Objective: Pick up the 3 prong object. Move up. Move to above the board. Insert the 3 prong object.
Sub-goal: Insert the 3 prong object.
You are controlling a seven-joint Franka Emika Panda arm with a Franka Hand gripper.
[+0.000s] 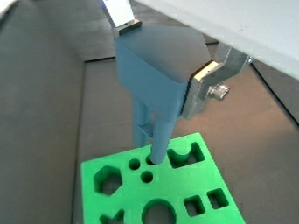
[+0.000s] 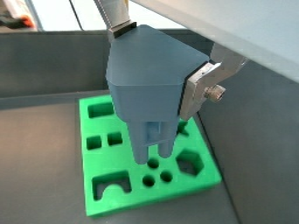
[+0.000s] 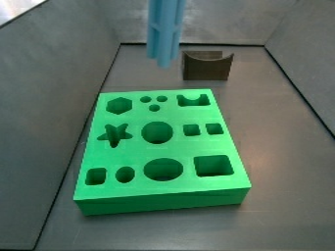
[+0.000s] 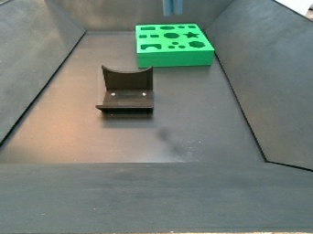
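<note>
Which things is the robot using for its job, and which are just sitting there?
For the job: the blue pronged piece, held in the gripper above the green board.

Just sitting there: the dark brown notched block, on the floor beyond the board.

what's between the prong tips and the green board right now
Nothing: a side view shows open air between the 3 prong object, held in the tool, and the board.

Gripper [image 2: 156,66]: I see its silver fingers [image 2: 200,86] clamped on the head of the 3 prong object [image 2: 149,83].
3 prong object: upright, blue-grey, prongs pointing down over the board [image 2: 122,164].
Prong tips: I see them still well above the board's three small round holes; they have not entered.
Board: bright green, flat on the dark floor.
</note>
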